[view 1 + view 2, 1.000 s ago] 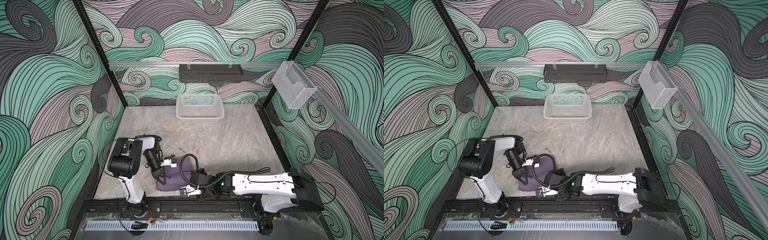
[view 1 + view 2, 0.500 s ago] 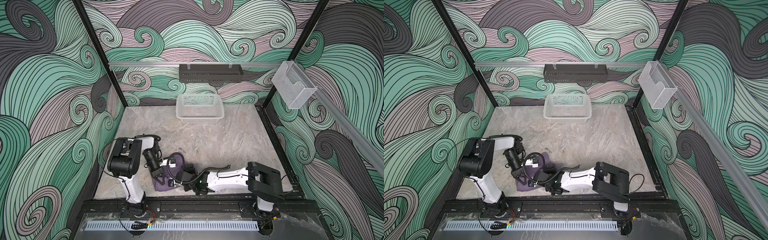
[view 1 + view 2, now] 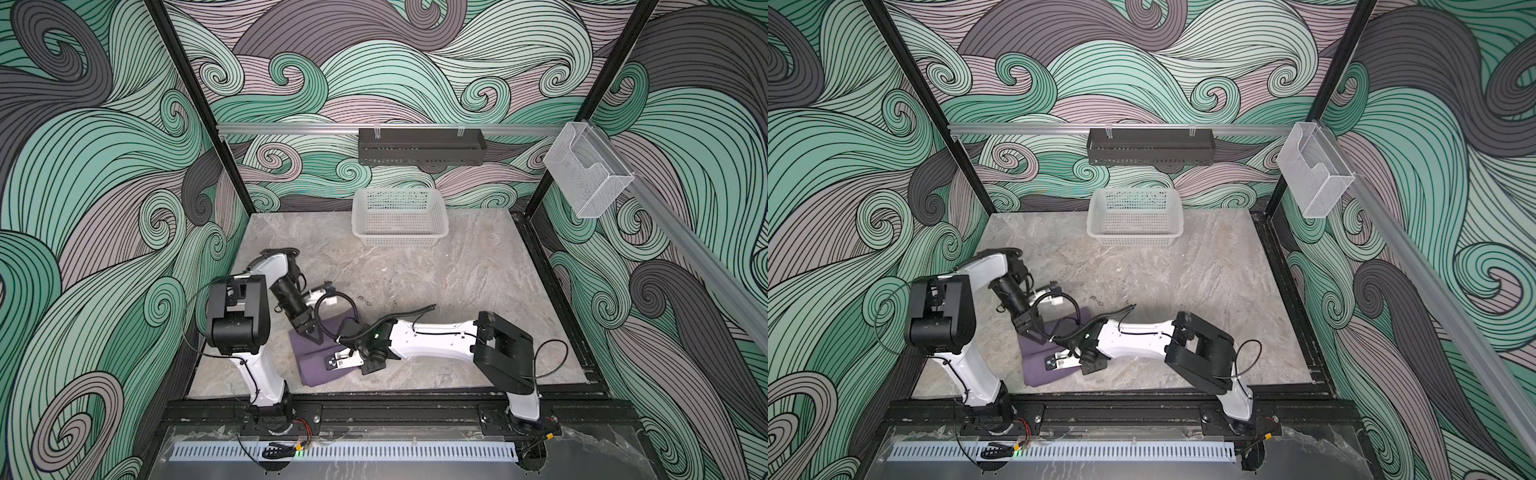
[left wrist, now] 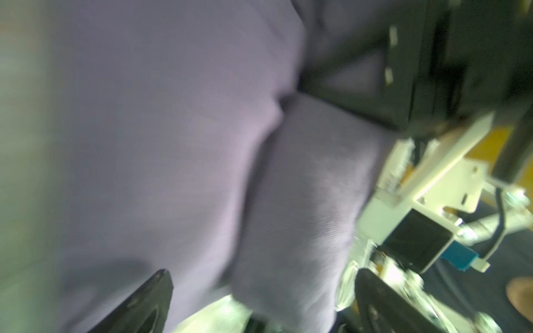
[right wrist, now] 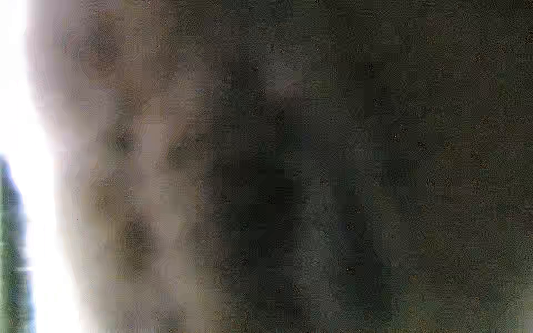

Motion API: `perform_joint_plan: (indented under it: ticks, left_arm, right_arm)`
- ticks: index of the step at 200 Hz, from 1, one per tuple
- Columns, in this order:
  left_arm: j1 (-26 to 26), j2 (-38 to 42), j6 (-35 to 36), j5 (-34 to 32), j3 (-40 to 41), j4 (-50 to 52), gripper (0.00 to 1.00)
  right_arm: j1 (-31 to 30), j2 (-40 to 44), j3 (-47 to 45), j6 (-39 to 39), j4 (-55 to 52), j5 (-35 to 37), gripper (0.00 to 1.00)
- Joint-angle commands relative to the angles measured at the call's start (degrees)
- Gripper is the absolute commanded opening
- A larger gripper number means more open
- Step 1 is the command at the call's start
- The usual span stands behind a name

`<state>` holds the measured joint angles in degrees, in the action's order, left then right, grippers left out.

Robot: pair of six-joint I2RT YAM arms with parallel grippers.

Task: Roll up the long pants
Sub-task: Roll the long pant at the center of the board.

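The long pants (image 3: 318,361) (image 3: 1040,368) lie as a small dusty-purple bundle near the table's front left. My left gripper (image 3: 311,334) (image 3: 1031,332) points down onto the bundle's far left corner. In the left wrist view its gripper (image 4: 264,291) stands open, with a fold of the pants (image 4: 173,144) between the spread fingers. My right gripper (image 3: 338,360) (image 3: 1059,362) rests on top of the bundle from the right. One of its black fingers (image 4: 346,86) lies against the fabric. The right wrist view is dark and blurred, so its jaws do not show.
A white mesh basket (image 3: 399,240) (image 3: 1133,239) stands at the back middle of the marble table. A black shelf (image 3: 419,145) hangs on the back rail and a clear holder (image 3: 586,178) on the right wall. The right arm's elbow (image 3: 503,353) rises near the front right.
My left gripper has opened on the bundle. The right arm has swung in from along the front edge, folded its elbow up and brought its gripper onto the bundle.
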<state>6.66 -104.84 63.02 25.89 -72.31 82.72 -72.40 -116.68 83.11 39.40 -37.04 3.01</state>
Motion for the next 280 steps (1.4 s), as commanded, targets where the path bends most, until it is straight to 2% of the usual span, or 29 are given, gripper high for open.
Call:
perform_joint_plan:
  ticks: [1,21,43,76,110,132,156,185,219,260,280]
  left_arm:
    - [6.5,-2.27,2.54,-2.2,-6.84,5.17,0.98]
    - [10.59,-3.17,3.03,-4.63,-8.05,5.38,0.99]
    - [13.37,-2.05,3.58,-7.25,-5.3,2.81,0.99]
    - [15.25,-2.12,4.08,-7.78,-2.94,1.6,0.99]
    - [16.28,-2.56,4.01,-7.92,-2.28,0.97,0.99]
    - [16.92,-0.76,6.09,-6.72,-1.31,2.02,0.99]
    - [17.05,5.91,10.1,-4.43,2.34,2.0,0.98]
    - [16.78,11.56,14.17,0.7,6.3,3.16,0.99]
    - [16.35,10.84,15.48,3.15,8.99,3.11,0.99]
    - [16.17,9.47,16.47,4.94,8.62,3.06,0.99]
    - [14.22,9.6,17.62,7.7,8.41,2.4,0.99]
  right_arm:
    - [0.22,-8.84,0.44,-1.22,-18.53,-20.09,0.0]
    - [2.68,-11.58,3.02,-2.47,-20.91,-28.74,0.0]
    - [4.84,-17.48,10.8,-1.93,-29.82,-37.69,0.0]
    - [5.16,-30.16,26.82,0.1,-46.17,-43.32,0.0]
    - [6.29,-41.18,40.11,3.2,-57.63,-48.96,0.02]
    - [9.57,-41.82,40.57,6.93,-59.82,-55.97,0.03]
    - [15.41,-42.02,38.58,7.14,-59.61,-59.93,0.02]
    - [21.06,-43.19,39.77,2.29,-59.04,-57.11,0.0]
    - [24.76,-41.76,39.04,-5.7,-55.14,-45.94,0.0]
    - [27.84,-38.28,34.1,-6.37,-54.95,-35.2,0.0]
    - [28.54,-36.24,31.78,-4.96,-54.44,-33.77,0.04]
